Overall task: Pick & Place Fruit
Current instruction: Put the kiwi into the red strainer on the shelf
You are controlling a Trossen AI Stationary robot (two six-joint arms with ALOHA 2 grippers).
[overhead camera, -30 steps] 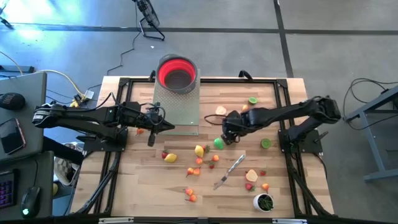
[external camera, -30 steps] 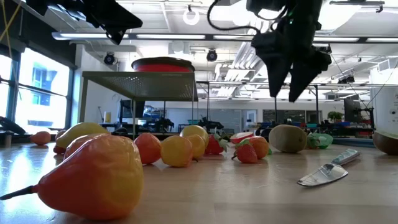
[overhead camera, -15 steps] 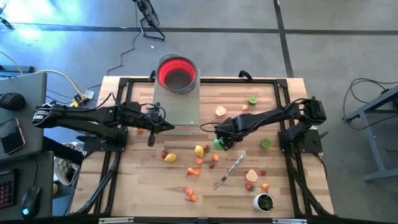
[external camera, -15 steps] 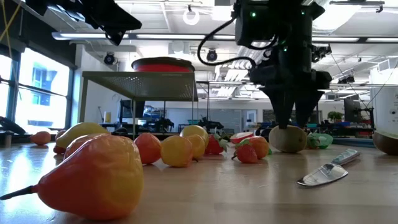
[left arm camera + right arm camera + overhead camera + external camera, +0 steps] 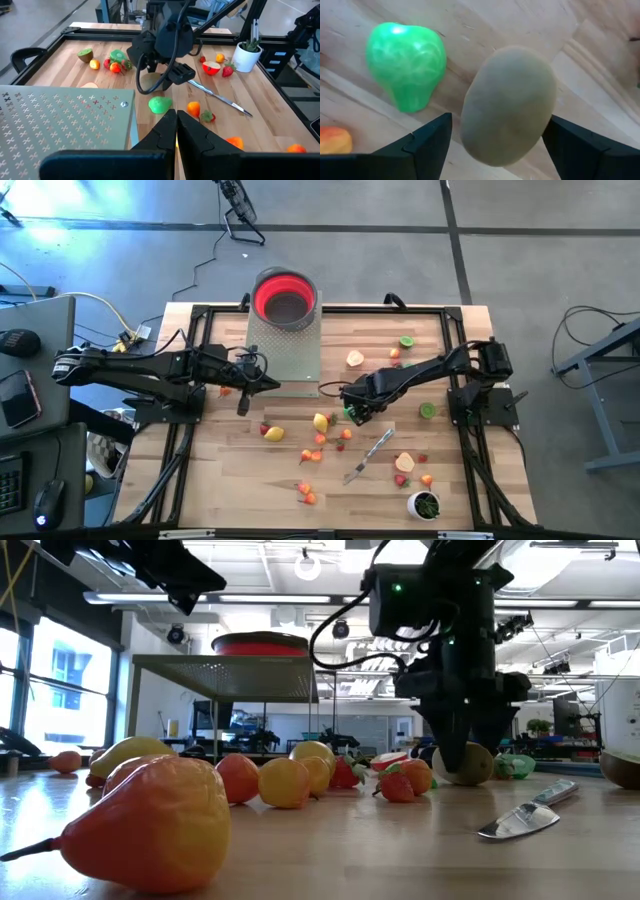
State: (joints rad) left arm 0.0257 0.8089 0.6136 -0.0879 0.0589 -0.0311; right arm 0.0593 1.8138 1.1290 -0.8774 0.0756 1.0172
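I see the red bowl at the far edge, nothing visible inside it; the fruit lies scattered mid-table; my right gripper is down with fingers spread either side of a tan piece, a green piece just beside; my left gripper waits at the left, fingers pressed together, empty.

In the high view, bare bench lies open at lower left and along the frame's bottom edge. The centre is crowded: scattered fruit, a silver knife and a white cup at lower right. The perforated platform with the red bowl blocks upper centre. The right gripper straddles a tan fruit with jaws wide, a green fruit just beside it.
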